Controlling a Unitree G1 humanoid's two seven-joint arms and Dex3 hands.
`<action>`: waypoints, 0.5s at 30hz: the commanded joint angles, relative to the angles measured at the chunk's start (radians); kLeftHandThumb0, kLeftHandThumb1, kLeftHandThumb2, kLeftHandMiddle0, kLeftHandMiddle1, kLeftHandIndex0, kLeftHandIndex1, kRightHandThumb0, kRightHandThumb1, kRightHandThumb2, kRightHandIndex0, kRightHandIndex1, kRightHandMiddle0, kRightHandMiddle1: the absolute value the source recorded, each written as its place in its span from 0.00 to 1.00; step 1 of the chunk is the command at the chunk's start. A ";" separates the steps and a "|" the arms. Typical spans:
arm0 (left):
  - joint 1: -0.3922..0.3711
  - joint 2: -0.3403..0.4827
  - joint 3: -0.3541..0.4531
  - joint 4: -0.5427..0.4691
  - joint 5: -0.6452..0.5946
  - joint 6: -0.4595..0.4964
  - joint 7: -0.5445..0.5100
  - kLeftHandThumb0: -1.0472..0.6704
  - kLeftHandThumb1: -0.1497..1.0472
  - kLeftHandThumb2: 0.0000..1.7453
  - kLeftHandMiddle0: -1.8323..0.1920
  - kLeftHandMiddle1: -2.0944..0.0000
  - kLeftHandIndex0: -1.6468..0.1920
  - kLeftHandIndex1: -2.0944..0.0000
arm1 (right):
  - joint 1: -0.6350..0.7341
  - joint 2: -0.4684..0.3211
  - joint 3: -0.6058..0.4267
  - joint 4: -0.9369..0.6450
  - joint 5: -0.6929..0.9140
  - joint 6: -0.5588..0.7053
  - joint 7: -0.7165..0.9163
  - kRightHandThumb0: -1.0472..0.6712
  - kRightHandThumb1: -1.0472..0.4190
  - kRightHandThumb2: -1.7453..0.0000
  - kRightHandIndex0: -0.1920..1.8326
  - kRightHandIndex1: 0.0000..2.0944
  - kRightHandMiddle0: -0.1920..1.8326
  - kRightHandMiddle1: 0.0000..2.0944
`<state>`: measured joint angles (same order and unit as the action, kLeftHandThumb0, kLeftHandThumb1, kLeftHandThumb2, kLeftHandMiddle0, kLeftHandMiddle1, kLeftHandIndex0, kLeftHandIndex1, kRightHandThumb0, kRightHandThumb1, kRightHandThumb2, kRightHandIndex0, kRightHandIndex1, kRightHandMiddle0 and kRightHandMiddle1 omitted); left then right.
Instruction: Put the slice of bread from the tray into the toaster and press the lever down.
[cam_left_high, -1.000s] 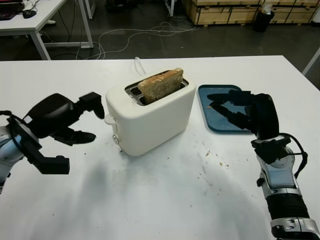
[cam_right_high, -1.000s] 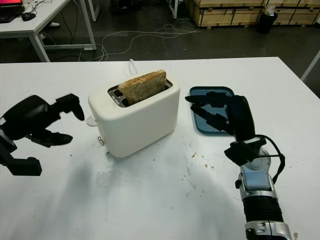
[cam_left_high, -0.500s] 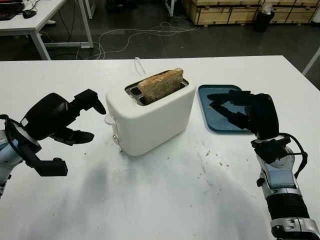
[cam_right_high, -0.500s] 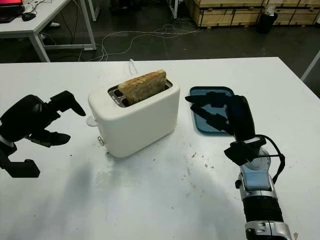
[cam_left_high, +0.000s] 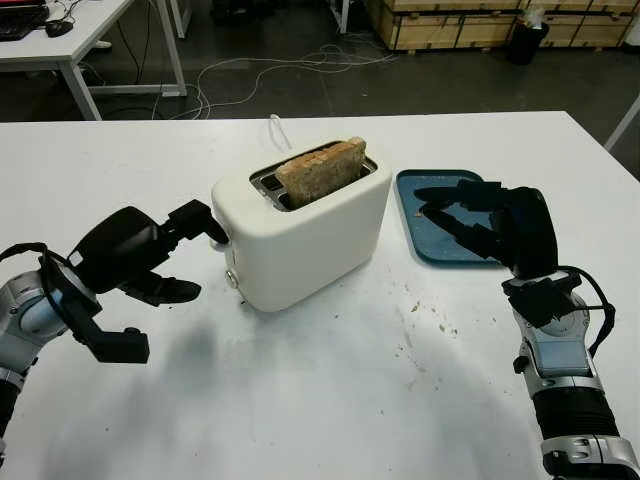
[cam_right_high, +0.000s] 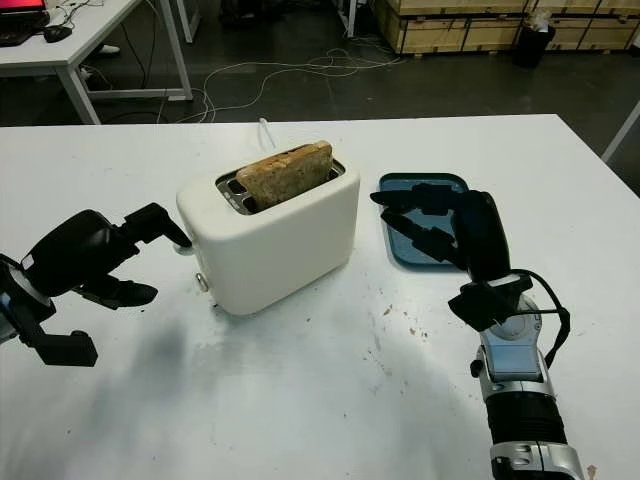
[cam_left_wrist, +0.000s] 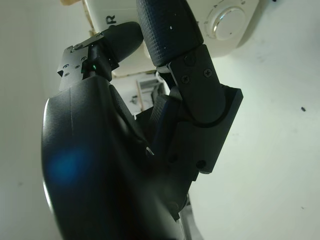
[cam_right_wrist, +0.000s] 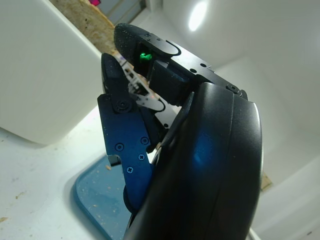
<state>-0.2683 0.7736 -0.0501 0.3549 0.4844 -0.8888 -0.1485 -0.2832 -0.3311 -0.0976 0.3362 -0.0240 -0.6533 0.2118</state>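
White table (cam_left_high: 300, 400) carries the white toaster (cam_left_high: 305, 235) near its middle, with the slice of bread (cam_left_high: 322, 170) standing upright in a top slot, its upper half above the rim; the blue tray (cam_left_high: 440, 195) lies just right of the toaster. Left hand (cam_left_high: 150, 250) sits at the toaster's left end, holding nothing, one fingertip (cam_left_high: 212, 228) at the lever (cam_left_high: 218, 240). Right hand (cam_left_high: 485, 225) hovers released over the tray, right of the toaster.
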 joint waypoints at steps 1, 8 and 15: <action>-0.010 -0.005 -0.017 0.014 0.024 -0.003 0.007 0.00 0.89 0.53 0.13 0.17 0.90 0.28 | -0.002 -0.003 0.002 -0.005 -0.011 0.002 -0.009 0.47 0.09 0.96 0.51 0.43 0.65 0.00; -0.014 0.007 -0.030 0.013 0.021 0.012 0.000 0.00 0.89 0.54 0.13 0.17 0.90 0.26 | -0.004 -0.001 0.001 0.003 0.000 -0.004 -0.003 0.47 0.09 0.96 0.51 0.43 0.65 0.01; -0.011 0.022 -0.026 -0.004 0.014 0.014 -0.013 0.00 0.89 0.55 0.13 0.17 0.90 0.23 | -0.002 0.000 0.000 -0.001 0.008 0.001 -0.001 0.48 0.09 0.96 0.51 0.42 0.65 0.01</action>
<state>-0.2739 0.7794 -0.0675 0.3534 0.4941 -0.8784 -0.1491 -0.2832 -0.3311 -0.0978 0.3365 -0.0213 -0.6535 0.2119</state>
